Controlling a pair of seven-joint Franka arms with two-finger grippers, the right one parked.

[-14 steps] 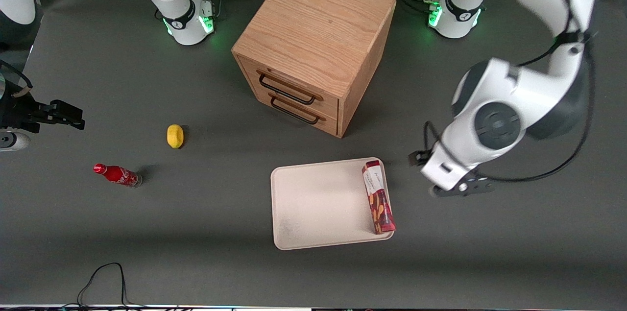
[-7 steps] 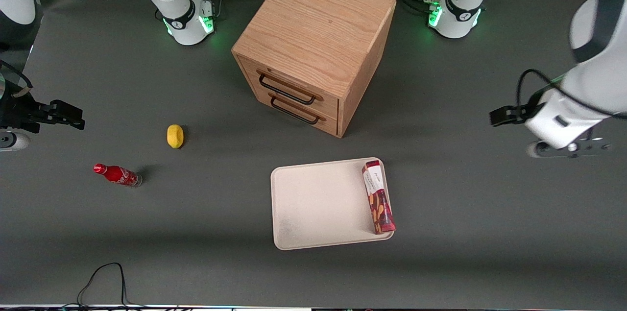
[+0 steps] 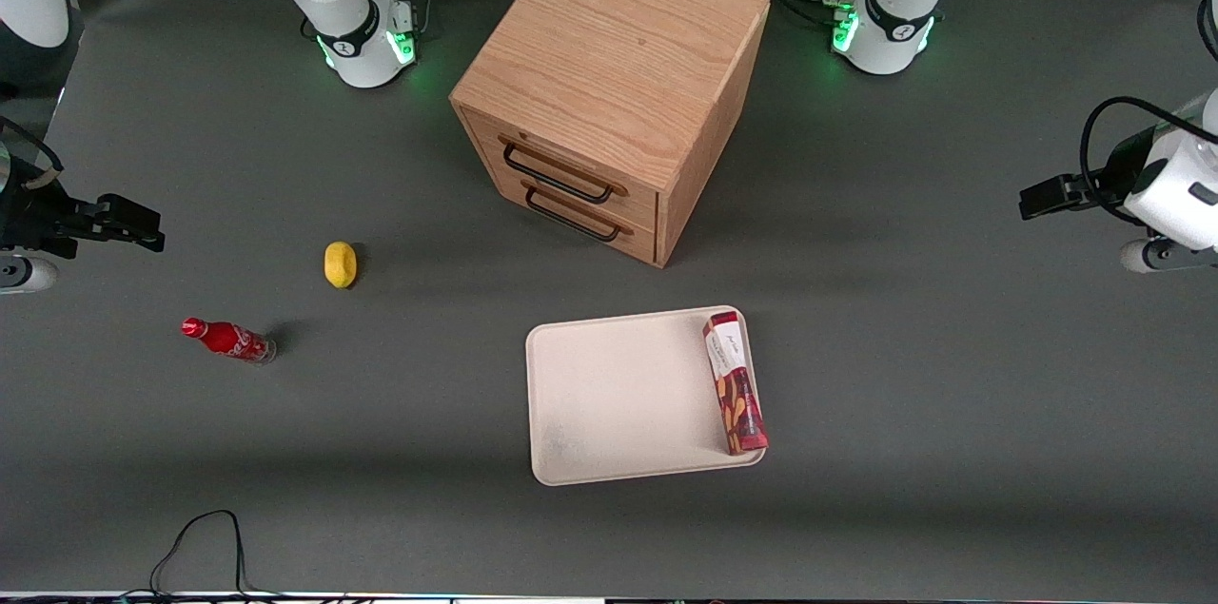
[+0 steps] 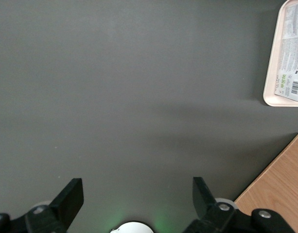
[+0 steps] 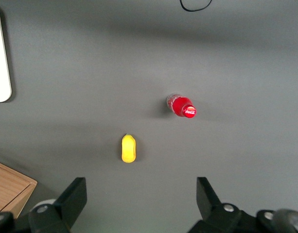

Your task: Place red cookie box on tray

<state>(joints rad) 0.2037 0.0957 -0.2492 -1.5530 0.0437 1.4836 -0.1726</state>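
The red cookie box (image 3: 735, 385) lies flat in the tray (image 3: 618, 395), along the tray's rim on the working arm's side, its white label end toward the cabinet. In the left wrist view the box's label end (image 4: 290, 63) shows inside the tray's rim (image 4: 271, 73). My left gripper (image 4: 136, 189) is open and empty, over bare table far from the tray. In the front view the gripper (image 3: 1163, 254) is at the working arm's end of the table.
A wooden two-drawer cabinet (image 3: 609, 81) stands farther from the front camera than the tray; its corner shows in the left wrist view (image 4: 280, 189). A yellow lemon (image 3: 340, 263) and a small red soda bottle (image 3: 226, 340) lie toward the parked arm's end.
My left gripper has moved away from beside the tray toward the working arm's end of the table. The box and tray have not moved.
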